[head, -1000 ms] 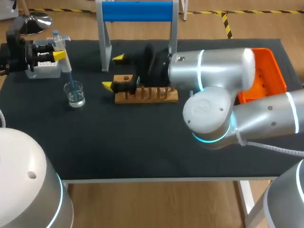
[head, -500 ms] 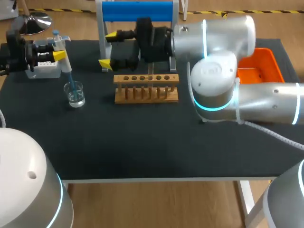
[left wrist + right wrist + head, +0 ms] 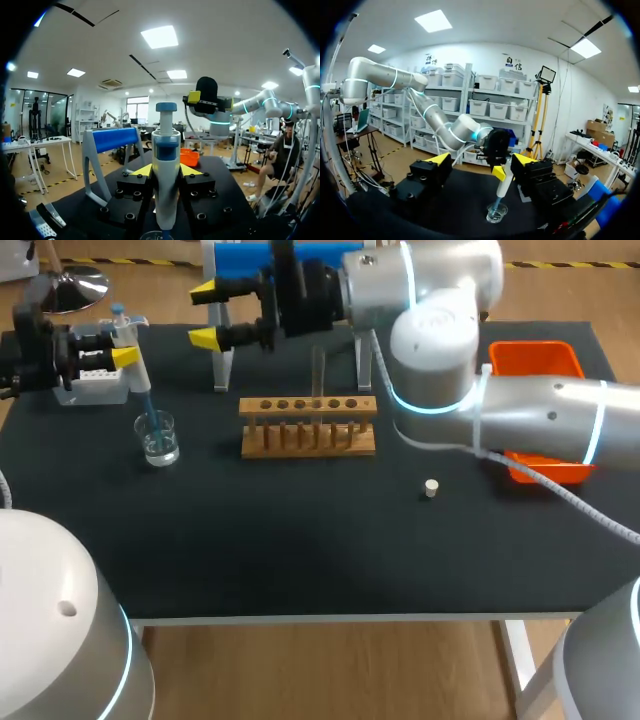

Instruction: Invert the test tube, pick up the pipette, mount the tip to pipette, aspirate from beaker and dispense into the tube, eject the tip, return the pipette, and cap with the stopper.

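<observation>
Left gripper (image 3: pixel 165 171): pinched pipette (image 3: pixel 165 142) from 2 sides, upright, at table's left end. Mounted tip (image 3: pixel 149 408) dipped into water in beaker (image 3: pixel 158 438) directly below.
Tip box (image 3: pixel 92 388): sat near beaker, beneath the left wrist.
Right gripper (image 3: pixel 205 312): spread wide, held nothing, hung high behind rack, beside blue-barred stand (image 3: pixel 240 258).
Test tube (image 3: pixel 318 370): stood mouth-up in wooden rack (image 3: pixel 308 430), mid-table, well apart from beaker.
Stopper (image 3: pixel 431 488): lay loose on table (image 3: pixel 300 550), right of rack.
Orange tray (image 3: pixel 535 358): sat at right edge.
Step judged: aspiration. Best done with tip kept under the waterline and off the glass, liquid drawn slowly. Then lifted straight up, clear of beaker's rim, before any sideways travel.
Room: free lane noted across bare cloth between beaker and rack. Space behind and above rack crowded by stand's legs and right arm (image 3: pixel 500 410); approach to tube from the front judged safer. Little margin left at table's left edge.
</observation>
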Robot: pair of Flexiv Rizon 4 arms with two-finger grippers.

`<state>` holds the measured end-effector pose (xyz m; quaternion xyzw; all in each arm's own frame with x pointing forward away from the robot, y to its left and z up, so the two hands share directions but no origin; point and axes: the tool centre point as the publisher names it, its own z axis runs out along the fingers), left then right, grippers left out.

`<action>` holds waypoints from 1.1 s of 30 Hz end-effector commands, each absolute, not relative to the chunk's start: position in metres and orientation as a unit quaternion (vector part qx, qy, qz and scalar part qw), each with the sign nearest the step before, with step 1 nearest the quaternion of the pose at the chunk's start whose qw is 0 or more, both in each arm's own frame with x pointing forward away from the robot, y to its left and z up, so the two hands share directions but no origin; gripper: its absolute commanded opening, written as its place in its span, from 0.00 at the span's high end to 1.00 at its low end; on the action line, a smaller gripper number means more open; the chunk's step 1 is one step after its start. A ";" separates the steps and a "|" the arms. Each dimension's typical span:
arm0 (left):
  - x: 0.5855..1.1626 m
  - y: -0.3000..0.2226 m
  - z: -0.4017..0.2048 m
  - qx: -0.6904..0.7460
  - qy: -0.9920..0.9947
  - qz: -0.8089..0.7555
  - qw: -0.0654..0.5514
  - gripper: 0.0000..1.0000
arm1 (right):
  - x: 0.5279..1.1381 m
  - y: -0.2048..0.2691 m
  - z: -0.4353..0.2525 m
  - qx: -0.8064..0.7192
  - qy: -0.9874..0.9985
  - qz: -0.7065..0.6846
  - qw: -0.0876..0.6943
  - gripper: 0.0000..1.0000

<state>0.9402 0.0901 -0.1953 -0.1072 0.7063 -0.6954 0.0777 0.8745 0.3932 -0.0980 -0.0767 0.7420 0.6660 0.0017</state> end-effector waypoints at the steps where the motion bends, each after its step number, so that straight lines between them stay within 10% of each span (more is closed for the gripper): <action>1: 0.941 0.091 -0.196 -0.105 0.706 -0.696 0.077 1.00 | 0.885 0.407 -0.095 -0.089 0.741 0.665 -0.027 0.98; 33: 0.941 0.091 -0.196 -0.105 0.706 -0.696 0.077 1.00 | 0.913 0.479 -0.095 -0.067 0.706 0.702 -0.065 1.00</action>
